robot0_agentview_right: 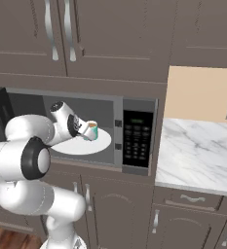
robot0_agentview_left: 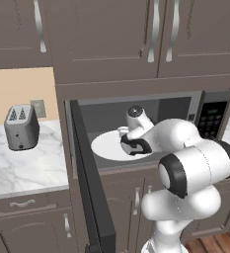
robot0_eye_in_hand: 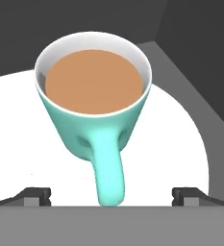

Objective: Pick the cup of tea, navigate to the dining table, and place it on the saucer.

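While inside microwave (robot0_agentview_right: 134,131): one cup of tea (robot0_eye_in_hand: 96,120).

Lighting: even, diffuse, rendered; no single source evident. Microwave cavity (robot0_agentview_right: 81,109): dim grey interior, white turntable plate (robot0_eye_in_hand: 180,139) bright within it. Shadows: soft, faint under upper cabinets (robot0_agentview_left: 111,39). Glare: none; mild sheen on cabinet handles. Focus: sharp throughout, edges slightly jagged, low resolution. Edge distortion: none noticeable. Hand view: close, crisp.
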